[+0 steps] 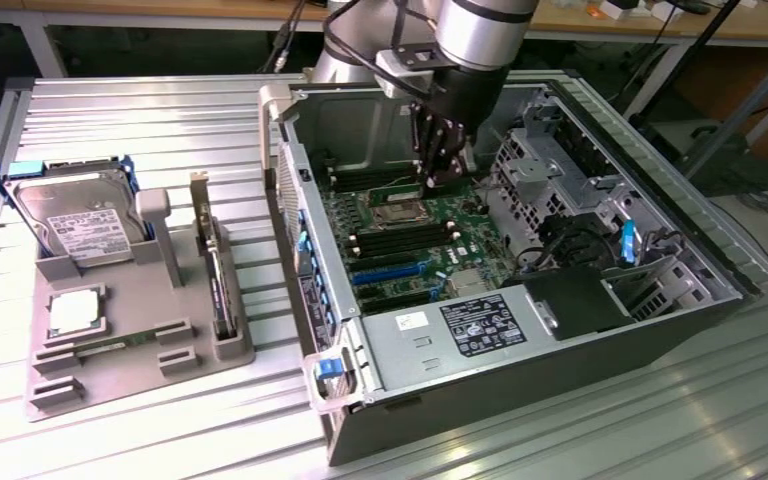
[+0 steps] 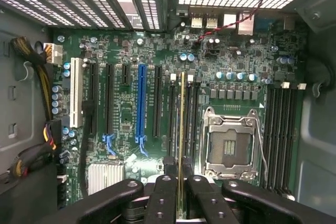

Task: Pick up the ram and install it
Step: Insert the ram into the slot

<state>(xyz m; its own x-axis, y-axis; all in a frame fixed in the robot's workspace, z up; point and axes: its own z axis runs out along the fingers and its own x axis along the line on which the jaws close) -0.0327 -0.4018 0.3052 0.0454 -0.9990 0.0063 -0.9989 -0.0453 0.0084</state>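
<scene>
In the wrist view the ram (image 2: 182, 119) shows edge-on as a thin yellow-green line, running up from between the black fingers. My gripper (image 2: 182, 184) is shut on it. The stick hangs in line with the black memory slots (image 2: 173, 114) beside the processor socket (image 2: 231, 145); I cannot tell whether it touches a slot. In the exterior view the gripper (image 1: 438, 172) reaches down into the open computer case (image 1: 357, 400), its fingers just above the motherboard (image 1: 418, 240) near the socket.
A grey tray (image 1: 117, 370) on the exterior view's left carries a hard drive (image 1: 77, 220), an upright expansion card (image 1: 211, 260) and a silver processor chip (image 1: 75, 312). Inside the case, the drive cage (image 1: 544, 170), cables (image 1: 564, 245) and power supply (image 1: 491, 320) crowd the board.
</scene>
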